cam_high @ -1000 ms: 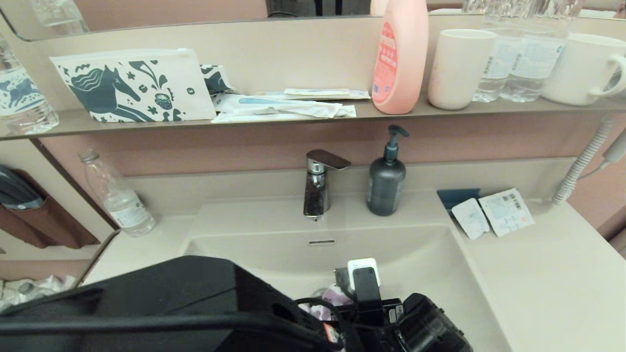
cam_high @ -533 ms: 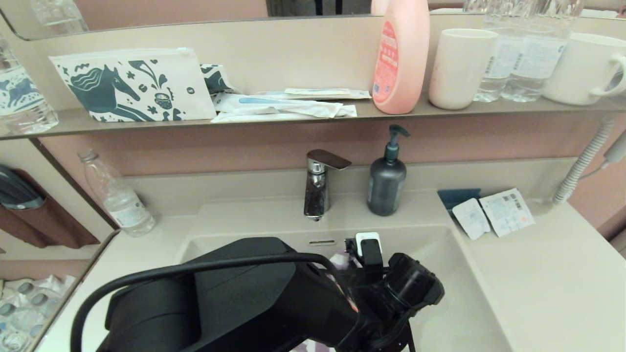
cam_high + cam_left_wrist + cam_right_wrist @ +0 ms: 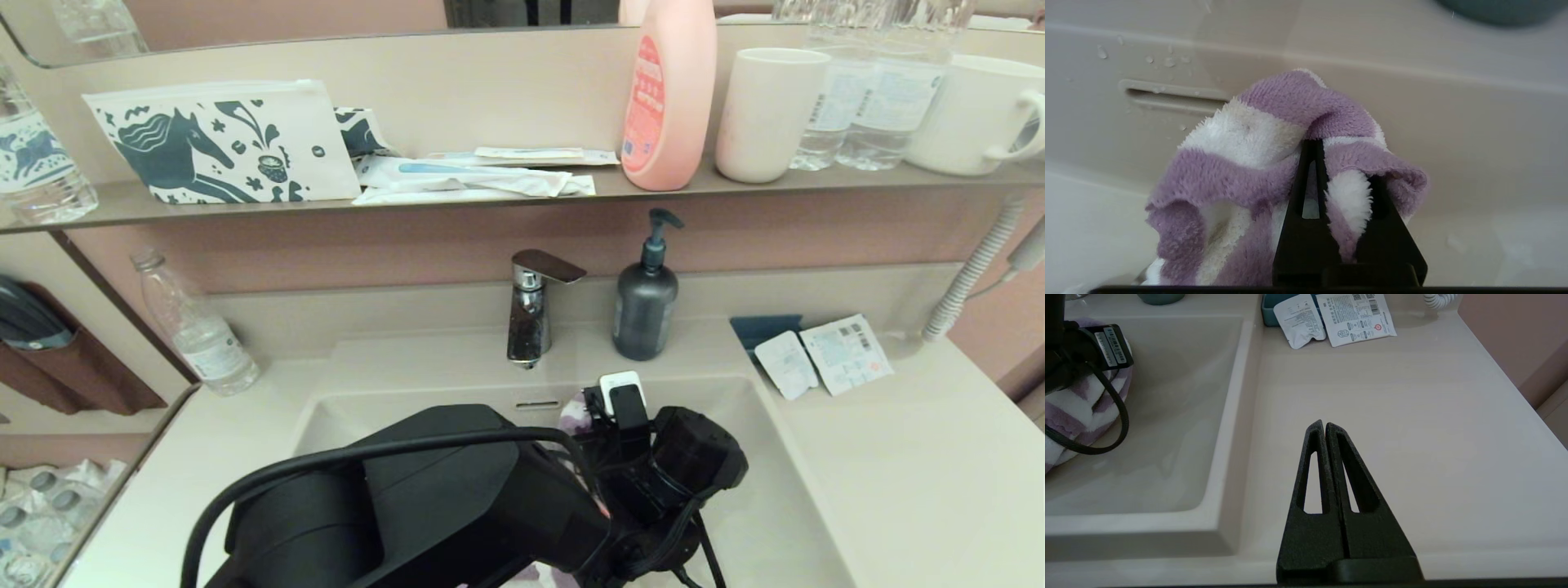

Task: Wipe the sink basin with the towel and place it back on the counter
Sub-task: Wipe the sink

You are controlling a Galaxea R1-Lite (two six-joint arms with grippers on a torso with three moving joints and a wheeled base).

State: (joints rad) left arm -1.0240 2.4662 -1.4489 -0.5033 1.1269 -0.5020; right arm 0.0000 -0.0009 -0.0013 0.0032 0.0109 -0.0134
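- The left hand (image 3: 1345, 163) is down inside the sink (image 3: 735, 457), clenched on a bunched-up fold of the towel (image 3: 1257, 163), right up near the back wall.
- The towel's purple and white stripes hang around the fingers (image 3: 1310, 196), just beside the overflow slot (image 3: 1171, 96), and there are a few water drops on the wall around the slot.
- From the head view only a bit of towel pokes out past the arm, below the tap (image 3: 531, 306) and the dark soap pump (image 3: 645, 298).
- The right hand (image 3: 1325, 424) is parked over the worktop (image 3: 1412, 416) right of the sink, fingers pressed together on nothing.
- Two small sachets (image 3: 1331, 318) sit at the back of that worktop, well apart from the hand.
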